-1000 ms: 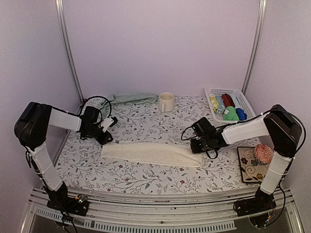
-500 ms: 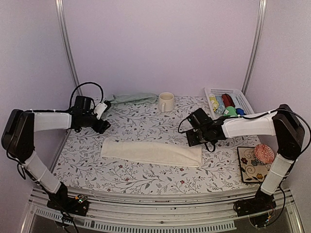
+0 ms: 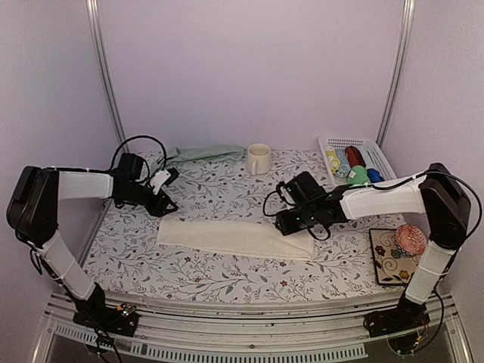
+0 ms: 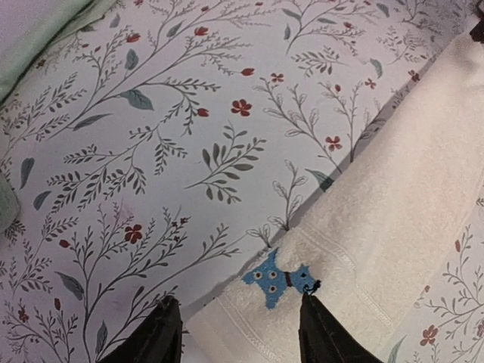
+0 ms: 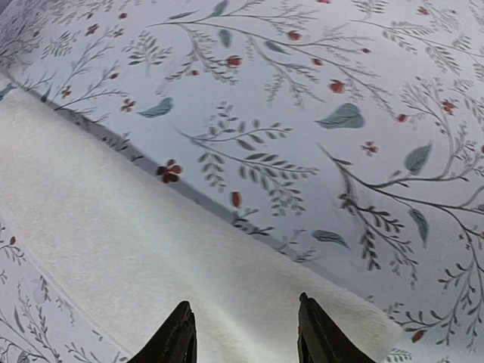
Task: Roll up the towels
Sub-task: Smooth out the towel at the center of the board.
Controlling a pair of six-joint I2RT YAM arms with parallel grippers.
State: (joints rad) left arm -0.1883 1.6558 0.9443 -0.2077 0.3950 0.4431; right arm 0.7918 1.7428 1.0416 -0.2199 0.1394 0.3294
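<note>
The cream towel (image 3: 234, 237) lies folded into a long strip across the middle of the table. Its left end with a blue dog mark (image 4: 280, 278) shows in the left wrist view. My left gripper (image 3: 165, 206) is open just above that left end (image 4: 236, 333). My right gripper (image 3: 286, 224) is open above the strip's far edge near its right end (image 5: 243, 333); the cream cloth (image 5: 136, 249) shows across the lower left of its view. The sage green towel (image 3: 203, 153) lies bunched at the back left, by the wall; its edge shows in the left wrist view (image 4: 38, 38).
A cream mug (image 3: 258, 159) stands at the back centre. A white basket (image 3: 364, 144) with coloured rolled cloths sits at the back right. A patterned tile (image 3: 390, 257) with a pink ball (image 3: 411, 238) lies at the right edge. The tablecloth (image 3: 227, 189) is floral.
My left gripper swung back and up from the strip's left end. My right gripper moved left along the table, from the strip's right end to above the far edge.
</note>
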